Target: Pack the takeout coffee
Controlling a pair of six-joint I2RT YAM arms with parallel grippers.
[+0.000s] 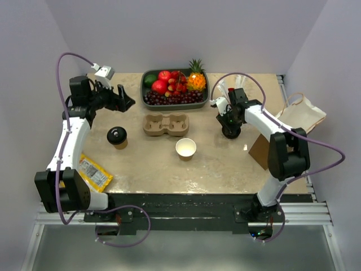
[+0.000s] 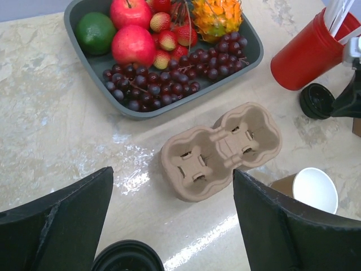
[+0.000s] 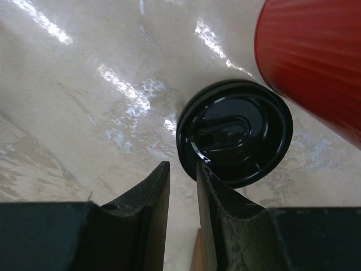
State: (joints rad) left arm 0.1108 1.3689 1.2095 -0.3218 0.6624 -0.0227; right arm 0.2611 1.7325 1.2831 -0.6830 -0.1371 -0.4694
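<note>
One kraft-brown coffee cup with a black lid (image 1: 117, 135) stands at the left of the table, and its lid (image 2: 127, 257) shows at the bottom edge of the left wrist view. Another kraft cup (image 1: 185, 148) (image 2: 315, 189) stands open, white inside. A loose black lid (image 3: 234, 132) (image 1: 231, 133) (image 2: 316, 100) lies flat beside the red cup (image 3: 316, 56). My right gripper (image 3: 182, 166) (image 1: 229, 127) hangs over that lid's rim, jaws a narrow gap apart with bare table between them. My left gripper (image 2: 172, 171) (image 1: 127, 99) is wide open and holds nothing, above and behind the lidded cup.
A tan two-hole cup carrier (image 1: 166, 125) (image 2: 220, 149) sits mid-table. Behind it is a grey tray of fruit (image 1: 148, 76) (image 2: 76, 48). The red cup of white straws (image 2: 307, 53) stands at the right. A paper bag (image 1: 304, 113), a brown card piece (image 1: 260, 151) and a yellow packet (image 1: 93, 172) lie near the edges.
</note>
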